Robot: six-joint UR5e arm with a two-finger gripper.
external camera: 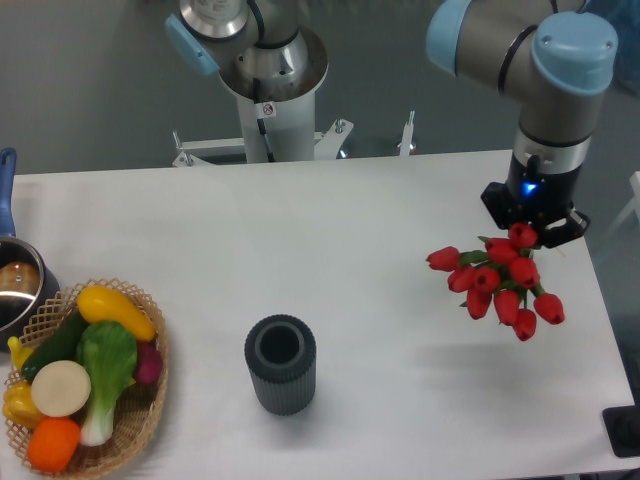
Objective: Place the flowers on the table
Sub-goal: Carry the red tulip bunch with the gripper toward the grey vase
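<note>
A UR5e arm [545, 60] reaches down over the right side of the white table [380, 210], its tool [529, 222] pinching a bunch of flowers [497, 280] by the hidden stems. The red tulip buds fan out below and to the left of the tool, green leaves showing between them, and the bunch hangs in the air above the table with its soft shadow falling on the surface lower down. A blue light glows on the wrist just above the tool.

Near the table's front centre stands a dark ribbed vase [280, 364], upright, its open mouth facing up, well apart from the flowers. At the left front corner sits a wicker basket [145, 415] packed with produce: a yellow squash [115, 311], a green-and-white leafy vegetable [105, 370], a dark green cucumber [55, 345], an orange [52, 444] and a pale round slice [60, 388]. Just behind the basket, at the left edge, a metal pot [18, 285] with a blue handle is partly cut off by the frame.
</note>
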